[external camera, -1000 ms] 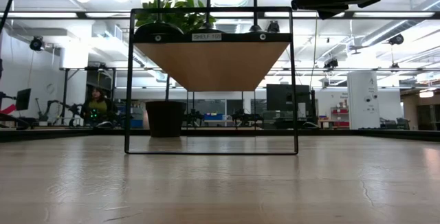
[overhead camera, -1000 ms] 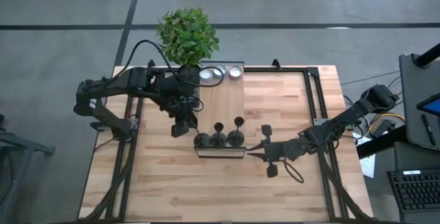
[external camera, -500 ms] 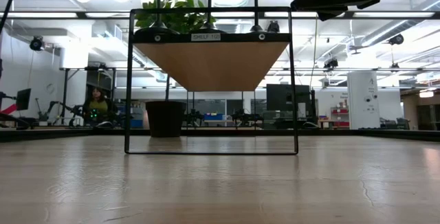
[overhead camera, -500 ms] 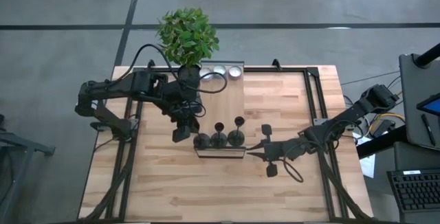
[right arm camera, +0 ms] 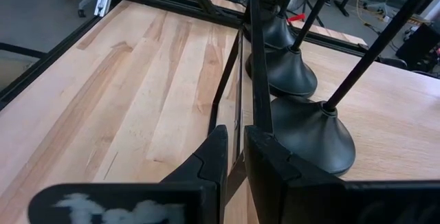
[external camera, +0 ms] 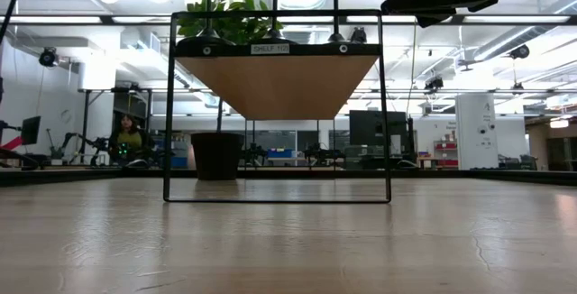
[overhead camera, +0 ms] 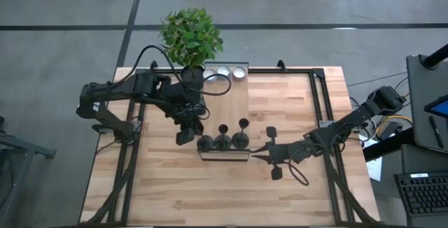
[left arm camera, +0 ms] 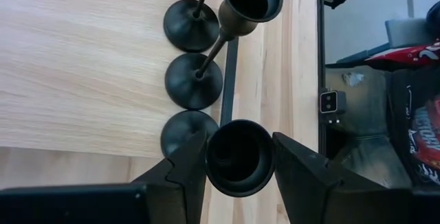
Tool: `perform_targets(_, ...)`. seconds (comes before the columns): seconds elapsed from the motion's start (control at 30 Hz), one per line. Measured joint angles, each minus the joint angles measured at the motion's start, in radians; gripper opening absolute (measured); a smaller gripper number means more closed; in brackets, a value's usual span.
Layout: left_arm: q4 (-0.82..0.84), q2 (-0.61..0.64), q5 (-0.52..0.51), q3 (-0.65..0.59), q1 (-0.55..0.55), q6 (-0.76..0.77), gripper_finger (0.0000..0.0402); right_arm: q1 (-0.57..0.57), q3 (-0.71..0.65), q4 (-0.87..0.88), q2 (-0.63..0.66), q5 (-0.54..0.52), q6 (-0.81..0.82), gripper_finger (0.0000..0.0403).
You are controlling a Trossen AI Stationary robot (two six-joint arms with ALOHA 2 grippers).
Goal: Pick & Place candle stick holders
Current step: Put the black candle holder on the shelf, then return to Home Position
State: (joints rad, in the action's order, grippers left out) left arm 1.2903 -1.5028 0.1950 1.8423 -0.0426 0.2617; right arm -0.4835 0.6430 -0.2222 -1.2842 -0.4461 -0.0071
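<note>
moved in from the shelf's back edge: left tool (left arm camera: 239, 159), half open around the cup of the endmost of three candle stick holders (overhead camera: 222, 141) along the shelf's (overhead camera: 227, 98) front edge. could tip neighbours if lifted crooked. right tool (right arm camera: 234, 159) nearly shut, empty, idle near the right end of the candle stick holder row.

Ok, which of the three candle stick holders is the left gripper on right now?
The leftmost candle stick holder in the row; the left gripper has its cup between its fingers, while the middle holder and right holder stand untouched.
</note>
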Motion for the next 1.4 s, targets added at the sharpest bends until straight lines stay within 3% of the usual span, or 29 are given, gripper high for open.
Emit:
perform_targets(0.17, 0.0, 0.0, -0.005, 0.0, 0.0, -0.004, 0.0154, 0.0, 0.0, 0.0, 0.0, 0.0, 0.0, 0.0043)
perform_targets(0.53, -0.001, 0.0, -0.053, -0.002, 0.0, -0.026, 0.0223, 0.0, 0.0, 0.0, 0.0, 0.0, 0.0, 0.0043)
perform_targets(0.93, -0.015, 0.002, -0.048, 0.011, 0.0, -0.029, 0.0225, 0.0, 0.0, 0.0, 0.0, 0.0, 0.0, 0.0043)
perform_targets(1.4, -0.016, 0.004, -0.056, 0.139, 0.001, -0.028, 0.0225, 0.0, 0.0, 0.0, 0.0, 0.0, -0.001, 0.0043)
